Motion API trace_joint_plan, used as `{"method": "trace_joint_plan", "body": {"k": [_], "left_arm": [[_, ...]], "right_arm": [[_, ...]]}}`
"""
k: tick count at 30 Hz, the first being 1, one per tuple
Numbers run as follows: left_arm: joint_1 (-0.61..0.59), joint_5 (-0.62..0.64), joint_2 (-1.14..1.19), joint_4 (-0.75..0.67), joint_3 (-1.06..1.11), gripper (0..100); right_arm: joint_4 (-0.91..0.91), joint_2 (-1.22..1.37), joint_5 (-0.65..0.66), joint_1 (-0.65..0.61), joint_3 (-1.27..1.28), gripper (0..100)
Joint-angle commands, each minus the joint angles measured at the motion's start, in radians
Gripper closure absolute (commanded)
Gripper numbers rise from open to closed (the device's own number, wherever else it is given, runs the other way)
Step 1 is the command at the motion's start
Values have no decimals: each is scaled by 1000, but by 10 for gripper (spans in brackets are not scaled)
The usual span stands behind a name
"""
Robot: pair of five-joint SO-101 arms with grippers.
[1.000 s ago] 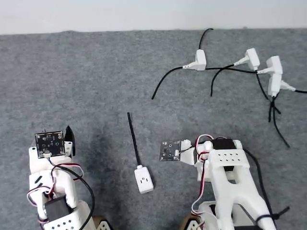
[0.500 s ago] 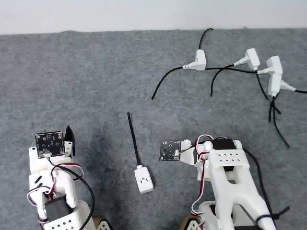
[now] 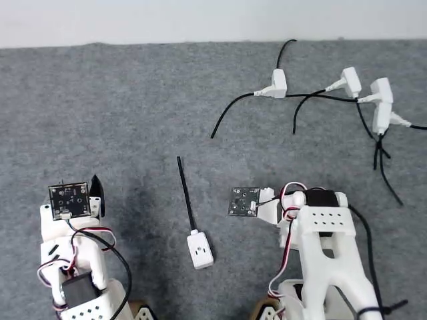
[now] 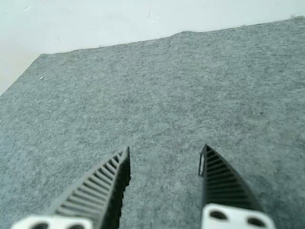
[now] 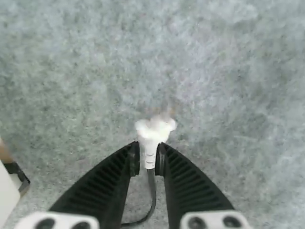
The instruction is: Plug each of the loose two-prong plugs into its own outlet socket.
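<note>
In the high view the grey tabletop [image 3: 133,100] carries the right arm [image 3: 327,247] and left arm [image 3: 70,247] at its near edge. A socket [image 3: 200,249] on a black cord [image 3: 187,193] lies between them, and a cluster of white plugs [image 3: 350,81] lies well apart at the far right. The right wrist view gives the right jaws slightly open over a white plug [image 5: 155,130] on the felt. The left wrist view has the left jaws apart over the felt.

Grey felt mat [image 3: 120,113]; pale white surface [image 3: 133,20] beyond
</note>
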Motion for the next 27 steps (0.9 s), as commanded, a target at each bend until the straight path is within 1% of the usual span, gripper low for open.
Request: {"method": "trace_joint_plan", "body": {"k": [1,7,15,17,20,22,27], "left_arm": [[8,-12,-11,-20,-16,773],[8,-12,-11,-20,-16,773],[8,-11,-11,-20,-16,773],[8,-11,-11,-20,-16,773],[8,-11,-11,-20,-16,773],[8,-11,-11,-20,-16,773],[8,-11,-11,-20,-16,773]], "right_arm": [[27,-35,-12,13,-55,920],[64,-24,-12,15,-49,919],[62,-35,-9,58,-40,916],[64,-35,-9,64,-40,890],[62,-35,-9,73,-40,816],[61,-35,-8,70,-40,787],[36,-22,-8,67,-23,786]]}}
